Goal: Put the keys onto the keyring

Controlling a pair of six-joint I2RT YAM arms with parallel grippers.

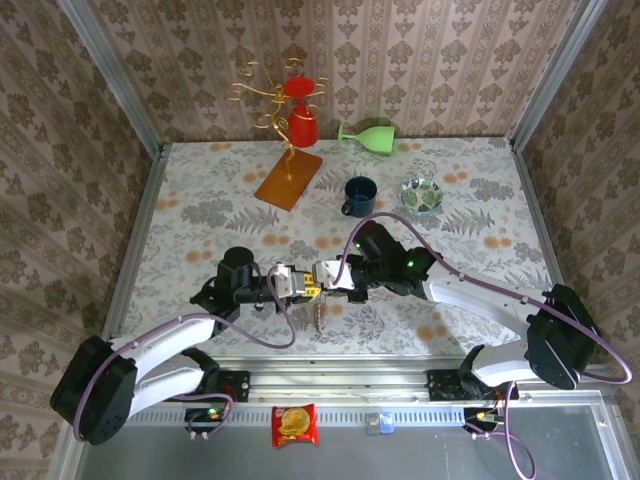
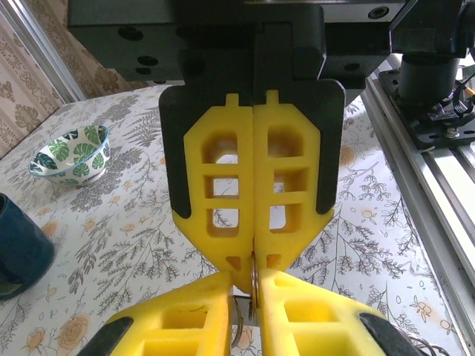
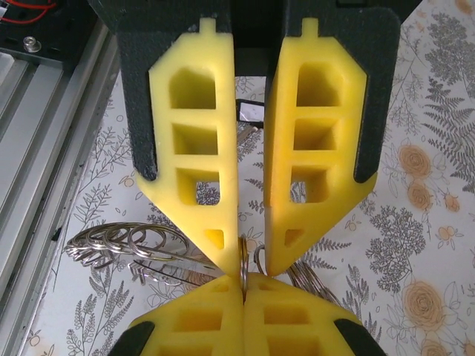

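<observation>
Left fingers [image 2: 185, 319] are still slightly apart and right fingers [image 3: 200, 319] pinch the thin keyring [image 3: 243, 258] edge-on above the floral table [image 3: 415, 222].

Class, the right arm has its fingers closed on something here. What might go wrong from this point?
1. Only the right gripper appears to pinch the thin keyring edge-on at its very tips, so it may twist or slip out.
2. The bunch of silvery loops sits right beside the fingers and could snag on them when either arm moves.
</observation>
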